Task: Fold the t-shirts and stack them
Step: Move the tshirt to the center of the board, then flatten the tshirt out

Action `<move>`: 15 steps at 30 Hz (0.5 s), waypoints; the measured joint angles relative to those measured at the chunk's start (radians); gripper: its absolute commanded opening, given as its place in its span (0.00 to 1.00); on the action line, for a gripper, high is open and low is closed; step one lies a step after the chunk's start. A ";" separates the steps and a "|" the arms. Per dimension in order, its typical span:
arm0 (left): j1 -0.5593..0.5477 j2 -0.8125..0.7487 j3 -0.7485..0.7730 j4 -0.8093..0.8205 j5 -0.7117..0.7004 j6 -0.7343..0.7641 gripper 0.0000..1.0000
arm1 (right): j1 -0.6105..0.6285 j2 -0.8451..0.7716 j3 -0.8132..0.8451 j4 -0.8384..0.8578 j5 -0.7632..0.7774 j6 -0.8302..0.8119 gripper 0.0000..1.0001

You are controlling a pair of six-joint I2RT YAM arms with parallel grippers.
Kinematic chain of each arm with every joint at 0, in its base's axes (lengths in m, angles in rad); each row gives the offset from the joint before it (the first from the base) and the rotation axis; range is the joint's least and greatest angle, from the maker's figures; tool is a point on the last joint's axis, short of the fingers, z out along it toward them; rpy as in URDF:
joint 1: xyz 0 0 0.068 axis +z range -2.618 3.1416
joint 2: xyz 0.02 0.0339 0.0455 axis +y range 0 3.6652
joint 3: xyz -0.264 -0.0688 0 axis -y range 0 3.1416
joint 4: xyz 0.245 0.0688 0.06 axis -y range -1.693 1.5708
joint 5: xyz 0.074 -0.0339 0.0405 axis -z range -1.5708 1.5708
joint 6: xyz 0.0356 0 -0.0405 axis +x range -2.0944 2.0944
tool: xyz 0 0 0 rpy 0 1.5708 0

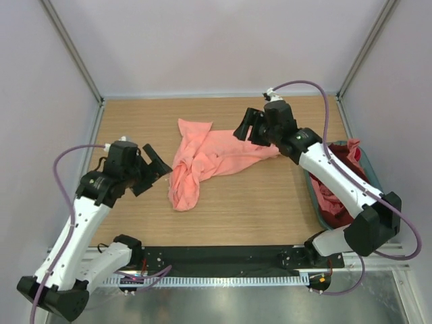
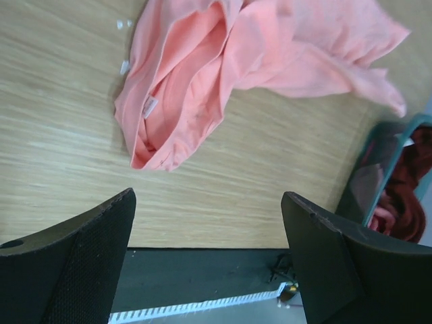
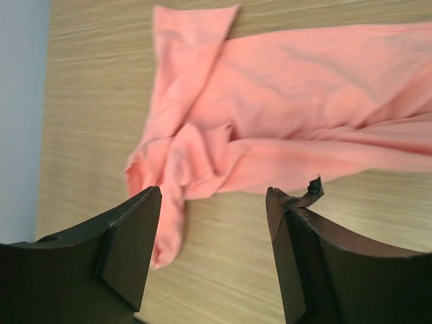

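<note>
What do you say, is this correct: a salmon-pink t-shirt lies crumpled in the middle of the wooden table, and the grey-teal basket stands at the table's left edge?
One detail is wrong. The grey-teal basket stands at the table's right edge, not the left, as the top external view shows. The rest is correct: the salmon-pink t-shirt lies crumpled in the middle of the wooden table.

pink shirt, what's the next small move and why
Probably lower the left gripper to pinch the salmon shirt by its nearest edge: it lies crumpled, and that gripper and the right gripper are open and empty, so spreading comes first.
</note>
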 measured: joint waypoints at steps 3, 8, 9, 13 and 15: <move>-0.006 0.075 -0.098 0.051 0.059 -0.003 0.88 | -0.091 0.066 0.023 -0.017 0.042 -0.068 0.71; -0.072 0.233 -0.121 0.114 0.064 0.007 0.79 | -0.141 0.217 0.033 -0.086 0.063 -0.135 0.72; -0.089 0.271 -0.116 0.134 0.065 0.012 0.76 | -0.153 0.246 0.034 -0.103 0.063 -0.143 0.72; -0.119 0.424 -0.060 0.194 0.065 0.042 0.74 | -0.189 0.306 0.033 -0.163 0.080 -0.171 0.73; -0.121 0.504 -0.026 0.228 0.049 0.060 0.74 | -0.201 0.312 0.034 -0.183 0.102 -0.190 0.73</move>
